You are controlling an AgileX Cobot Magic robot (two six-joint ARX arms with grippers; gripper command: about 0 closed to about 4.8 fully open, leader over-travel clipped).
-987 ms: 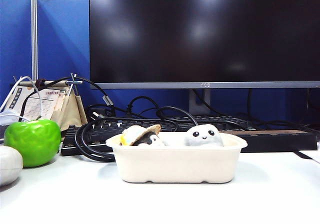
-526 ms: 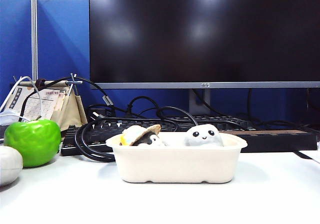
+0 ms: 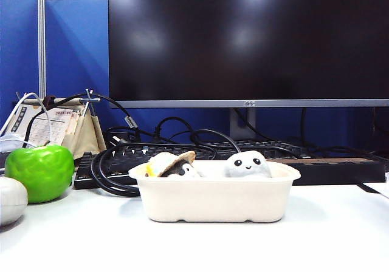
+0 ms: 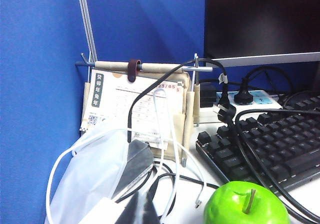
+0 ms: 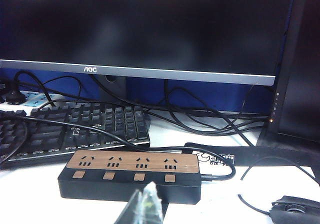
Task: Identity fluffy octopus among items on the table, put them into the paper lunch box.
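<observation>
Presently, the small light-grey plush octopus [image 3: 247, 164] was recorded inside the off-white moulded-pulp lunch box [image 3: 214, 200], beside a straw-hatted plush [image 3: 172, 164]. Left gripper [image 4: 131, 184] and right gripper [image 5: 142, 208], apparently closed and empty, were parked apart. Risk: the wrong plush counted as sorted.

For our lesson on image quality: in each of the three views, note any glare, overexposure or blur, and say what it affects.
Exterior view: soft ceiling-light glare on the dark monitor; the table is nearly blown out, with a faint shadow beneath the paper lunch box.
Left wrist view: sharp overall; the left gripper is a dark close blur.
Right wrist view: the white table is overexposed; the right gripper is blurred.
</observation>
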